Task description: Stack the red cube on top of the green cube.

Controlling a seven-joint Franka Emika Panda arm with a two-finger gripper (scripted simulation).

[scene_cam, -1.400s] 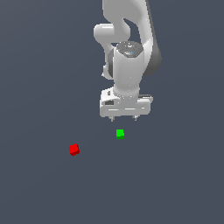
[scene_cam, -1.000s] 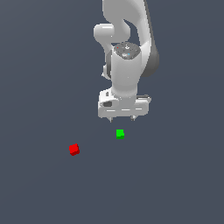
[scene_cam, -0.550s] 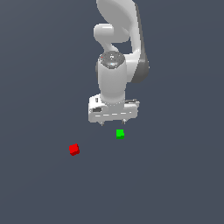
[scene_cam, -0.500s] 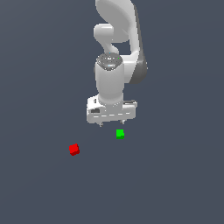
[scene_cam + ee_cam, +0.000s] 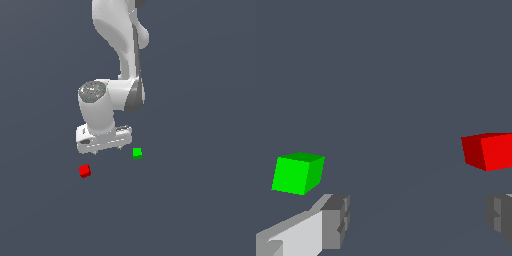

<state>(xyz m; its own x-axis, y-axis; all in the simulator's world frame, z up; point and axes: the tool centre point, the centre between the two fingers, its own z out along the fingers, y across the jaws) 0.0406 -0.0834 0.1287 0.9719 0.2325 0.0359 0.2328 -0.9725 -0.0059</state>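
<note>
The red cube [image 5: 84, 171] lies on the dark grey floor toward the exterior view's left, with the green cube [image 5: 137, 153] apart from it on the exterior view's right. My white gripper [image 5: 106, 150] hangs above the floor between the two cubes, touching neither. It is open and holds nothing. In the wrist view the green cube [image 5: 298, 172] and the red cube [image 5: 490, 151] sit on opposite sides, and the grey fingertips [image 5: 336, 221] stand wide apart with bare floor between them.
Only the plain dark grey floor [image 5: 200, 210] surrounds the cubes. The white arm [image 5: 120, 45] rises above the gripper.
The gripper has moved toward the exterior view's left and lower, from above the green cube to between the two cubes. Both cubes stayed put.
</note>
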